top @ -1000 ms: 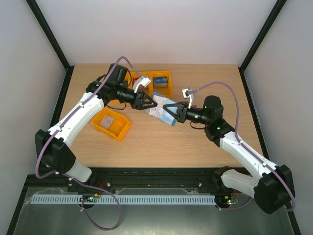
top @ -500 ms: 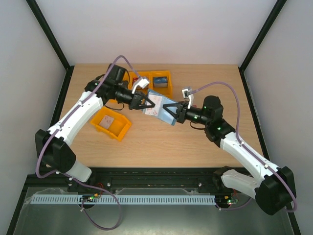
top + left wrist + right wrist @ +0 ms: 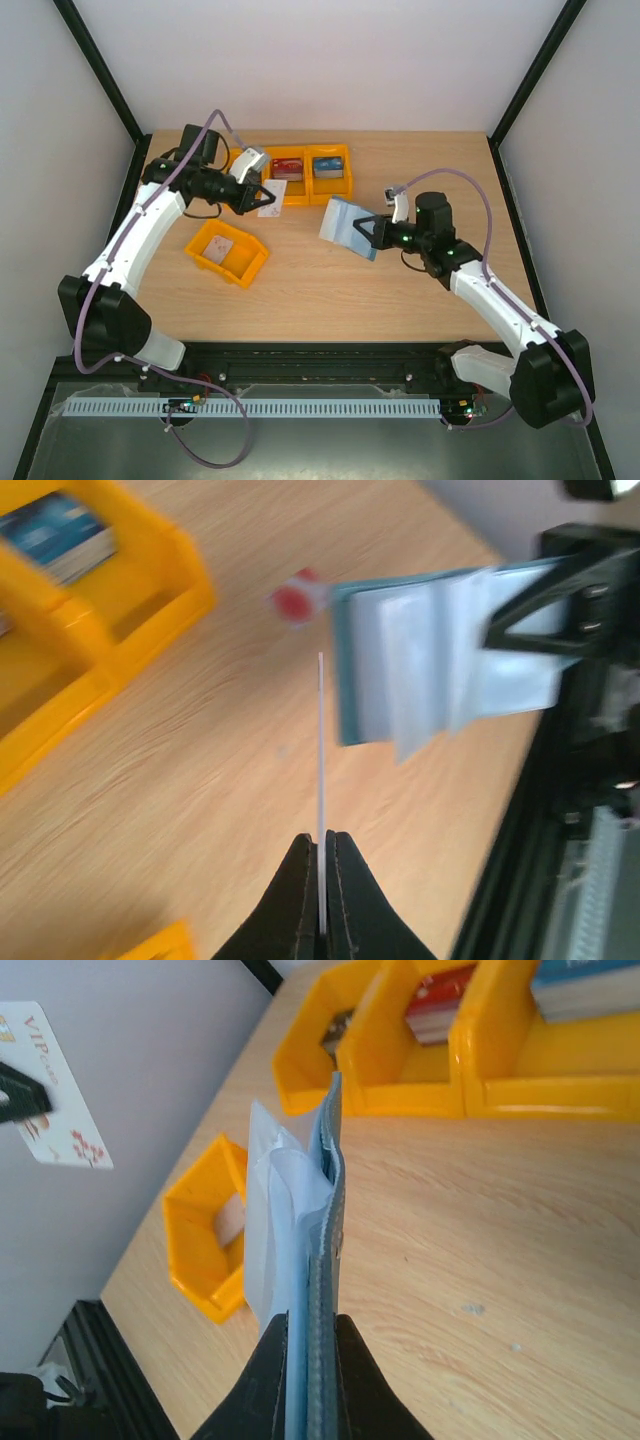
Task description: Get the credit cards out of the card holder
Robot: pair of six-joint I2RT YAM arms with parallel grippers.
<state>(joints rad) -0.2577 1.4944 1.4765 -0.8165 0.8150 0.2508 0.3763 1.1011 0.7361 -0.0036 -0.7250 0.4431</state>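
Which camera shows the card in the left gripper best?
The right wrist view: the card faces it, so its lettering and red marks show. The left wrist view sees only its thin edge in the left gripper. The top view shows just a small white patch.

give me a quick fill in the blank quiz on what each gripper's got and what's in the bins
1. The left gripper is shut on a white ____.
2. The right gripper is shut on the teal ____.
3. In the far orange bins, the stack beside the blue cards is ____.
Missing words: card; card holder; red.
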